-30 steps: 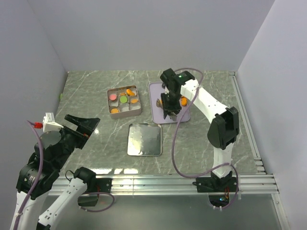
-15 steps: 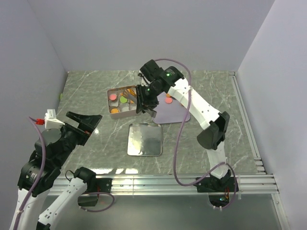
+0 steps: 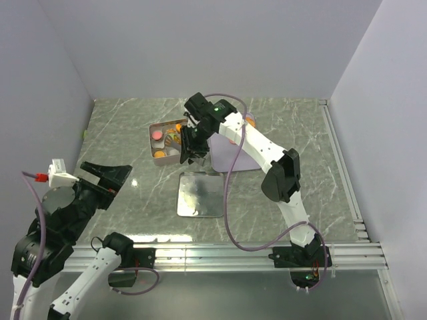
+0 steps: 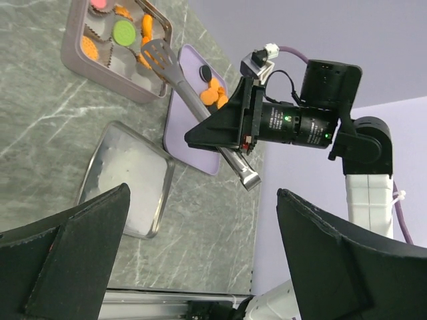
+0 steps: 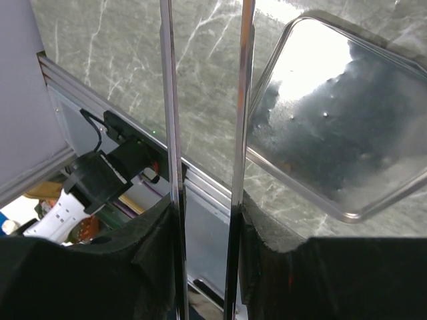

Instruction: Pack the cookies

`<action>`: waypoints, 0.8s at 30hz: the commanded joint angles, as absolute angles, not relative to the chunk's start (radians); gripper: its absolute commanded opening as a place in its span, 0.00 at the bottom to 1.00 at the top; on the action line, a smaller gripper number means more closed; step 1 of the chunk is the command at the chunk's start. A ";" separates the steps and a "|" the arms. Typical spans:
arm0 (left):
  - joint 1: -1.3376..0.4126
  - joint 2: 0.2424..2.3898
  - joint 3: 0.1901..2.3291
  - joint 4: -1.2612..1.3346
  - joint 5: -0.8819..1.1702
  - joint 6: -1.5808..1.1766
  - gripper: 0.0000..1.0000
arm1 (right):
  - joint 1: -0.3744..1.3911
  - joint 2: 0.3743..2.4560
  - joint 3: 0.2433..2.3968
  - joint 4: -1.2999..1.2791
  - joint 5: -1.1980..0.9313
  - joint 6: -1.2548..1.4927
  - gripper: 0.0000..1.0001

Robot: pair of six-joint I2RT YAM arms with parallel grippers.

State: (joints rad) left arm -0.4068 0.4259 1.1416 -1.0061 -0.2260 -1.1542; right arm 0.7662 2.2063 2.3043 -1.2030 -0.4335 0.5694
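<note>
Moved since a second ago: right hand (image 3: 191, 147), carried leftward from above the lavender tray (image 4: 197, 160) to above the tin (image 4: 110, 85), tongs (image 4: 167, 67) going with it. Left arm drawn back slightly toward the near left corner. Tin, lid (image 3: 200, 197) and tray unchanged in place.

1. Left hand (image 3: 115, 179): raised off the worktop (image 3: 120, 127) at near left; fingers wide apart, nothing between them.

2. Tin: square, metal, open, standing on the worktop left of centre. Cookies (image 4: 124, 31) inside: one pink, one green, several orange.

3. Right hand: clamped on the metal tongs, toward their hinge end. Both arms of the tongs run between the black fingers in the wrist view. Slotted head hangs tilted over the tin's right side. Whether it touches a cookie cannot be told.

4. Lid: square, shiny inner face up, flat on the worktop, on the near side of the tin and just beside the tray's near corner.

5. Lavender tray: rectangular, right of the tin, partly hidden by the right arm. Holds a small cluster of orange cookies and one black one toward its far end.
</note>
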 commanded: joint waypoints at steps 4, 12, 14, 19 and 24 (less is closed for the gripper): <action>-0.405 0.397 1.187 -1.066 -0.268 -1.141 0.99 | 0.782 2.221 2.292 -1.137 -0.449 0.586 0.31; -0.405 0.380 1.193 -1.089 -0.272 -1.147 0.99 | 0.785 2.279 2.283 -1.129 -0.442 0.577 0.31; -0.405 0.379 1.195 -1.097 -0.272 -1.150 0.99 | 0.782 2.293 2.290 -1.140 -0.433 0.578 0.31; -0.405 0.371 1.207 -1.114 -0.282 -1.155 0.99 | 0.779 2.302 2.278 -1.141 -0.411 0.578 0.34; -0.405 0.364 1.207 -1.118 -0.285 -1.164 0.99 | 0.776 2.310 2.281 -1.144 -0.405 0.577 0.39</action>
State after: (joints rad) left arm -0.4068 0.3744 1.1793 -1.1145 -0.2665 -1.1580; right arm 0.7757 2.3219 2.2696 -1.1595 -0.4122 0.5827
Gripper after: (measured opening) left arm 0.985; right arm 0.403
